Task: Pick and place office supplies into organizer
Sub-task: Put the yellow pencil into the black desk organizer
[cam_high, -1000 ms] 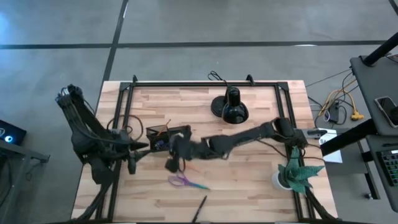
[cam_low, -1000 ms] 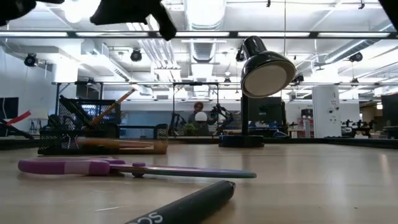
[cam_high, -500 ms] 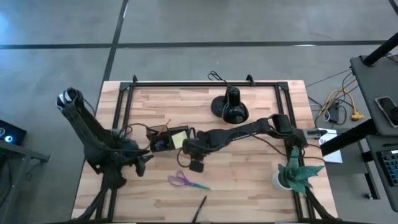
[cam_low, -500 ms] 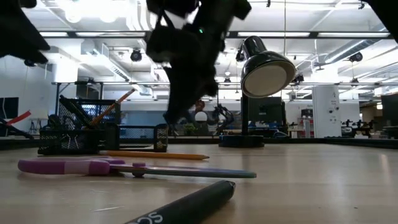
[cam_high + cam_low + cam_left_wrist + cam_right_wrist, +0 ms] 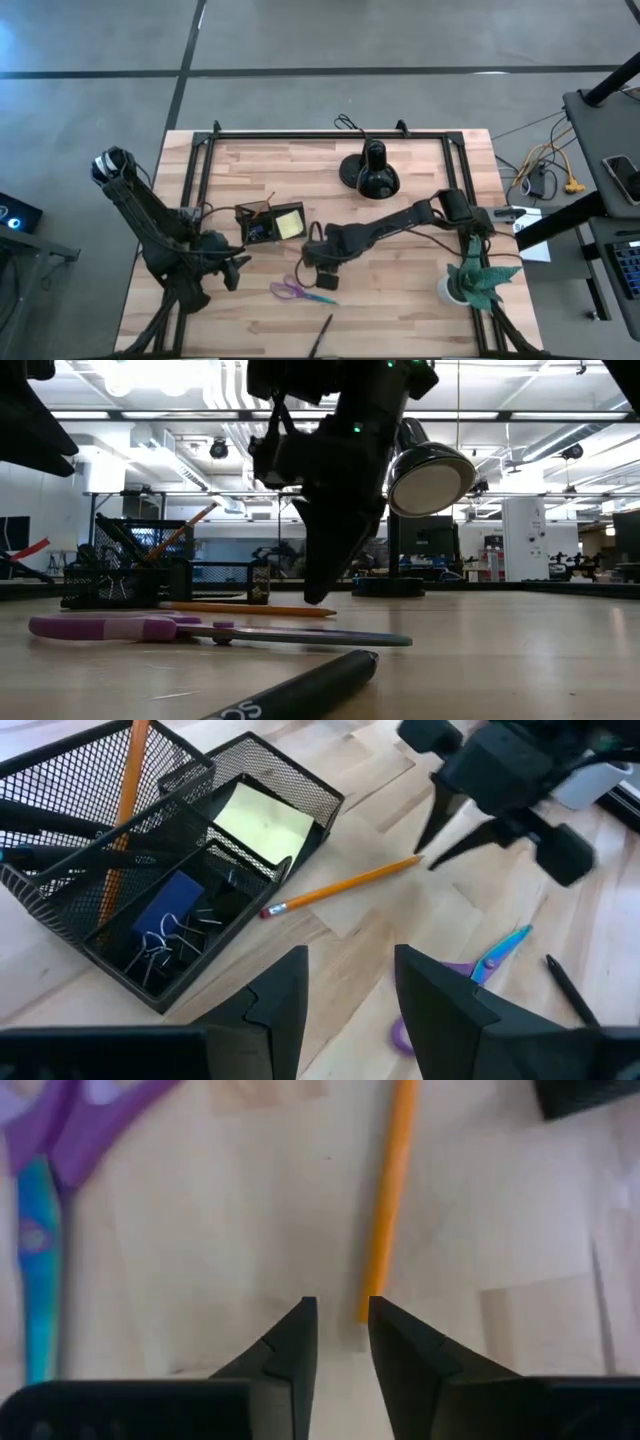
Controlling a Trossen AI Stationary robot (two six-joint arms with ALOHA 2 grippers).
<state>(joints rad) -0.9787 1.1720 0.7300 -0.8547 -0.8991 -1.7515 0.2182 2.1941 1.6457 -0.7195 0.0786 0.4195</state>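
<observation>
The black mesh organizer [image 5: 150,870] stands left of centre [image 5: 268,222]. In it are a yellow sticky-note pad [image 5: 262,818], an upright orange pencil [image 5: 130,770] and dark clips. A second orange pencil [image 5: 345,885] lies flat on the table beside it. My right gripper [image 5: 341,1308] points down, slightly open, its fingertips just above this pencil's sharpened end [image 5: 330,612]. The purple-handled scissors [image 5: 300,292] and a black pen [image 5: 322,335] lie nearer the front edge. My left gripper [image 5: 350,1000] hangs open near the organizer, holding nothing.
A black dome lamp [image 5: 372,172] stands at the far middle. A green plant in a white pot [image 5: 478,280] stands at the near right. Black frame rails [image 5: 200,180] run along the table's left, far and right sides. Bare wood lies between the lamp and the plant.
My right gripper has come down toward the table's near right, tipping to point steeply down, and now hangs over the lying pencil's tip. My left gripper has sunk a little. The pencil by the organizer, blurred a second ago, now lies still.
</observation>
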